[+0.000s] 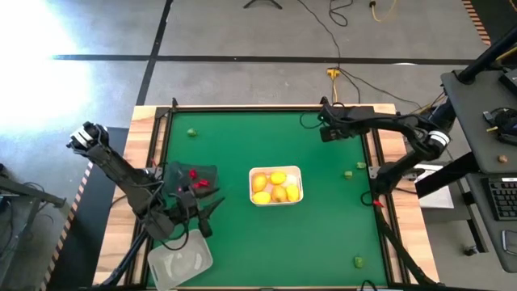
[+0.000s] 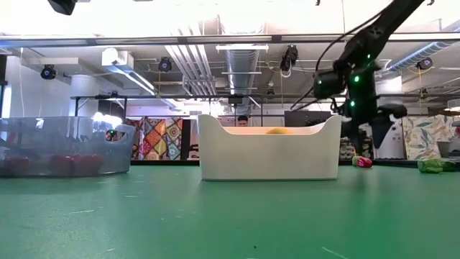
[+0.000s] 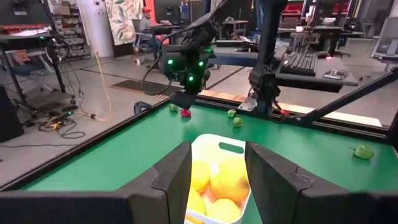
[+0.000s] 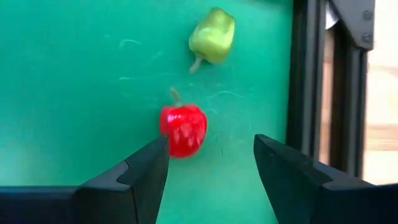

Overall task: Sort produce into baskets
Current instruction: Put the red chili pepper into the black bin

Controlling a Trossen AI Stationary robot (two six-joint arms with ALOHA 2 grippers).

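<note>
- Three rounded tubs on green felt table [image 1: 266,242]: clear pale plastic tub [image 1: 179,263] at near edge, dark smoky see-through tub [image 1: 191,179] holding red pieces, opaque white tub [image 1: 276,186] mid-table full of yellow-orange rounds [image 1: 278,179].
- Left gripper [image 1: 207,215] between clear and smoky tubs, fingers apart, nothing between them.
- Small green pieces [image 1: 359,261] scattered at right side.
- Right gripper [image 4: 210,165] at far edge, above small red pepper [image 4: 183,130], fingers spread, not touching; green pepper [image 4: 213,37] just beyond.
</note>
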